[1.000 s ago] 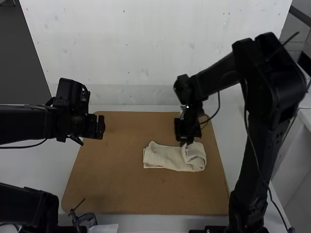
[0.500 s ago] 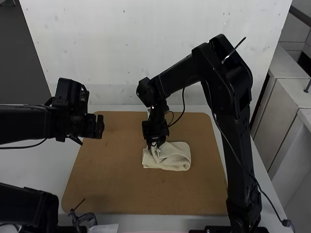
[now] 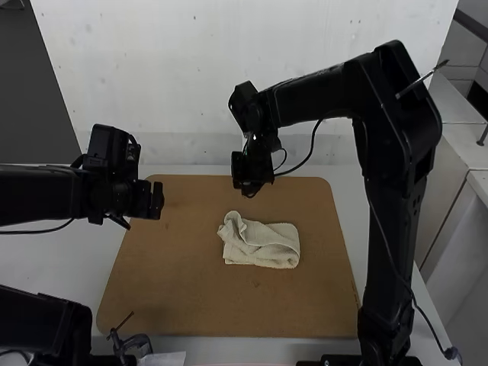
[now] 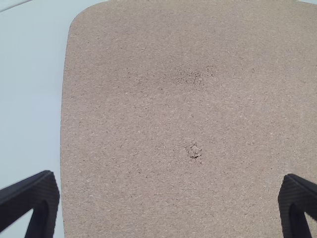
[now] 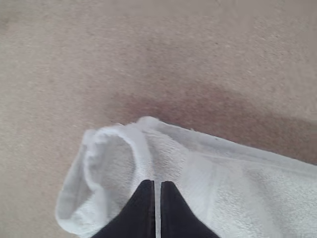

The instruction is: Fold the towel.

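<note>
The cream towel (image 3: 263, 245) lies folded in a small, uneven bundle on the board, its left end ruffled and raised in the high view. Beyond that end hangs my right gripper (image 3: 250, 191), apart from the cloth. My left gripper (image 3: 158, 200) is over the board's far left part, away from the towel. In the left wrist view my left gripper (image 4: 168, 198) has its fingers wide open over bare board. The right wrist view has my right gripper (image 5: 157, 184) shut, fingertips close together, above the towel (image 5: 223, 188) and beside its looped, rumpled end.
A brown board (image 3: 183, 282) with rounded corners covers the middle of the white table (image 3: 61, 267). A white wall (image 3: 252, 69) rises behind it. A small dark clamp-like item (image 3: 133, 345) is at the near left edge.
My right gripper carried the towel's upper part leftward, then let go and rose away toward the wall. The towel's right side now ends farther left. My left arm has stayed nearly still.
</note>
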